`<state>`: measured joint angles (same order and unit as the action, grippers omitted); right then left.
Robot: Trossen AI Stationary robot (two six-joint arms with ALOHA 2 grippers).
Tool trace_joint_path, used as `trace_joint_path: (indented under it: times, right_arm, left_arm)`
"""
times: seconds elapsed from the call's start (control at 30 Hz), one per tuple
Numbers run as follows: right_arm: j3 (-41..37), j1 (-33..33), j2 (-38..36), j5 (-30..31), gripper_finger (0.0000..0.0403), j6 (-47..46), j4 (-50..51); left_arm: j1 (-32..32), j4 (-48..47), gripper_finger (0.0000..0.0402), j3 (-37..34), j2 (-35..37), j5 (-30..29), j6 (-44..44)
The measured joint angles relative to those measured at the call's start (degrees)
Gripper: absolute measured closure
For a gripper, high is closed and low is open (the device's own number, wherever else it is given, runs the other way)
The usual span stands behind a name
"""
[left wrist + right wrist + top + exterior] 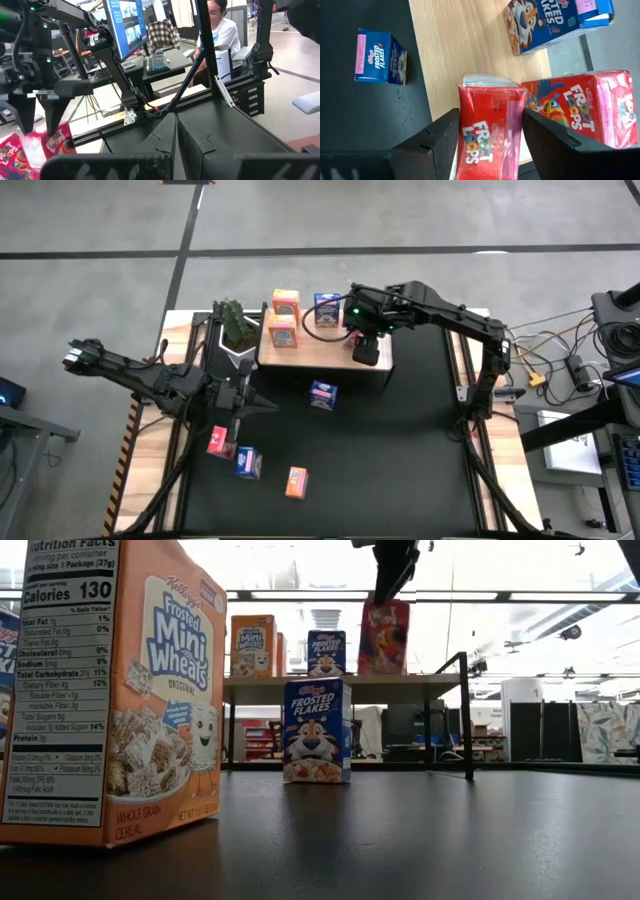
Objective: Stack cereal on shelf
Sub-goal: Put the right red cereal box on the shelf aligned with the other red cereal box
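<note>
The wooden shelf (325, 352) stands at the far side of the black mat. On it are two orange boxes (284, 318), a blue box (326, 308) and a pink-red Froot Loops box (580, 110). My right gripper (368, 342) is over the shelf's right end, shut on a second pink-red box (490, 125). My left gripper (243, 402) is shut and empty above the mat's left part. A blue box (322, 394) stands on the mat below the shelf. A pink-red (218, 442), a blue (247, 462) and an orange box (296, 481) lie near the front. My right gripper pinches the pink-red box between its two fingers (442, 140), on two opposite faces near its top end (492, 85). The fingers come from above, pointing down. The box stands upright next to the other pink-red box, and in the low view its bottom (385, 670) reaches the shelf board.
A green potted plant (235, 325) stands at the shelf's left end. A black frame post (465, 715) rises by the shelf. A person (220, 30) sits beyond the table. The mat between the shelf and the front boxes is bare but for a blue box.
</note>
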<state>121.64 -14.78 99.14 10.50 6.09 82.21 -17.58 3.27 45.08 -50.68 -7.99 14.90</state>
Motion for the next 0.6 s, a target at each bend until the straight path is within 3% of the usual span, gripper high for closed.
trace_joint_path:
  times: [0.3,0.6]
  right_arm:
    - [0.1,-0.16,-0.23,0.04,0.0179,0.52,-0.17]
    - [5.33,1.05,-1.14,0.02,0.0202,-0.92,0.78]
  left_arm:
    - [0.0,-0.02,0.04,0.0,-0.02,0.0,0.0]
    - [0.0,-0.46,0.04,-1.06,-0.02,0.0,0.18]
